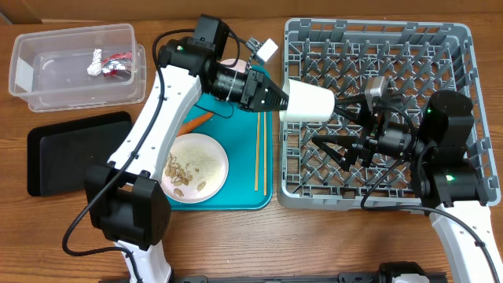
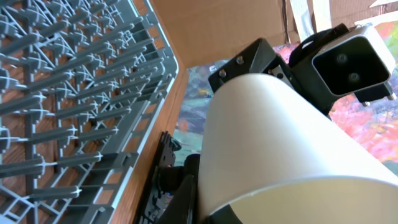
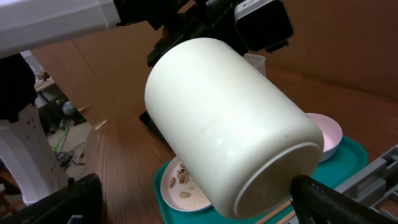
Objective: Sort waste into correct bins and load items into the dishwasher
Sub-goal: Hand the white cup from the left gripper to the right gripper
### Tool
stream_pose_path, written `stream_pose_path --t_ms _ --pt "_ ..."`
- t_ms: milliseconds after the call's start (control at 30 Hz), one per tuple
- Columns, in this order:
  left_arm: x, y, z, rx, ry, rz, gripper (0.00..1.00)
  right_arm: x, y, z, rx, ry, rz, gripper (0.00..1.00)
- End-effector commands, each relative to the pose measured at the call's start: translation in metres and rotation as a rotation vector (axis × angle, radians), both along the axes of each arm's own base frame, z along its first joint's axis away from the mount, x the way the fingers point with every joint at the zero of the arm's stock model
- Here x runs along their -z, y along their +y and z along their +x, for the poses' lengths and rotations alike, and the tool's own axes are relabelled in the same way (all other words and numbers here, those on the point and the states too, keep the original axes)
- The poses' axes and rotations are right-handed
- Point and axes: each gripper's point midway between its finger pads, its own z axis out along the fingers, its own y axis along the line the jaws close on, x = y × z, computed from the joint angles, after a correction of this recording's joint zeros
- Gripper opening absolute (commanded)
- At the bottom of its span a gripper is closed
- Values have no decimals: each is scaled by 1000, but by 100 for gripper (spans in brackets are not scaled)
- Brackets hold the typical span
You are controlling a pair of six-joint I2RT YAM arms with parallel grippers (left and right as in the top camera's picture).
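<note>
We've got the left gripper (image 1: 272, 97) clamped on the white cup (image 1: 308, 103), sideways over the dish rack (image 1: 440, 47) edge, and the right gripper (image 1: 330, 126) spread wide beside it, so a mistimed handoff probably drops it.

White cup (image 1: 308, 103) sideways (over grey rack (image 1: 377, 26))

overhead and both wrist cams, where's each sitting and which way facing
Overhead: fixed above the table, looking straight down on grey dish rack and teal tray; both arms show, left gripper holding a white cup, right gripper open.
Left wrist: on the left arm, looks past the cup at the rack and the right arm's camera; own fingers mostly hidden.
Right wrist: on the right arm, faces the cup's base and the plate of scraps; own black fingers at bottom corners.
Shared: both wrist views see the cup, opposite ends.
</note>
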Motion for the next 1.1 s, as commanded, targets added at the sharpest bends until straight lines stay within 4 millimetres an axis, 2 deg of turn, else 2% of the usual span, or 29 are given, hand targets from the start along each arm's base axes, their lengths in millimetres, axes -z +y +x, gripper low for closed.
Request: stream_pose_path --t_ms 0,167,367,433,567,667,900,1067 --pt "-7 -22 -22 78 29 -34 4 -9 6 -2 -22 -37 -3 100" --pt "-7 -22 -21 76 32 -32 4 1 -8 22 142 -33 -69 100" --pt "-5 -20 -19 67 28 -25 4 3 -20 30 196 -31 -79 100" --pt "-5 -19 -18 64 26 -22 4 -2 -17 23 143 -34 -52 100" --pt "2 -19 -15 51 8 17 4 -18 0 -16 -113 -95 31 100" --pt "2 -19 -15 51 9 17 4 -23 4 -29 -193 -97 66 100" --pt "-3 -20 -18 62 20 -11 4 -20 4 -26 -178 -83 61 89" --pt "-10 -25 -24 89 34 -50 4 -15 4 -22 -177 -64 63 87"
